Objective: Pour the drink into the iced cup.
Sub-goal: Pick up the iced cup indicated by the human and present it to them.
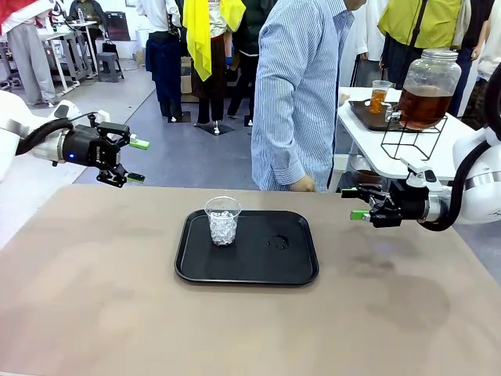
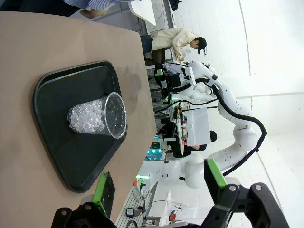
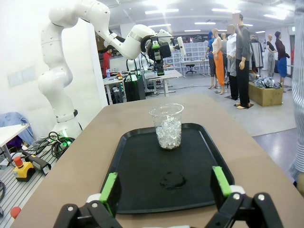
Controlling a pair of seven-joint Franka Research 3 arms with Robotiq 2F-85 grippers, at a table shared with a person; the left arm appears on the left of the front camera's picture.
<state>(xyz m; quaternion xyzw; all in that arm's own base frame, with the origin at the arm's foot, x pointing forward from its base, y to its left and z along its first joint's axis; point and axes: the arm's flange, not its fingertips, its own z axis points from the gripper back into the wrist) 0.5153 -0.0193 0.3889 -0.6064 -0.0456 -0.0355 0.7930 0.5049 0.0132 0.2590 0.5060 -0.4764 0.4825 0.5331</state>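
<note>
Place: we take this for an open robotics lab or demo hall.
Robots: white arms bring a left hand [image 1: 138,160] and a right hand [image 1: 354,204] to our brown counter [image 1: 94,298].
Safety gear: below and left of the right hand, we see a red stop button on a yellow box [image 3: 19,167] beside coiled cables [image 3: 54,142].
Benches: far ahead of the right hand stand work desks [image 3: 164,74] loaded with equipment.
Ceiling: strip lights [image 3: 209,23] run high above that hand.
Floor: grey flooring [image 1: 196,157] stretches beyond the left hand.
Visitors: a person in a striped shirt [image 1: 301,94] stands across from both hands, with others farther off.
Side table: behind the right hand, a white side table [image 1: 368,149] carries a glass dispenser jar [image 1: 429,82].
</note>
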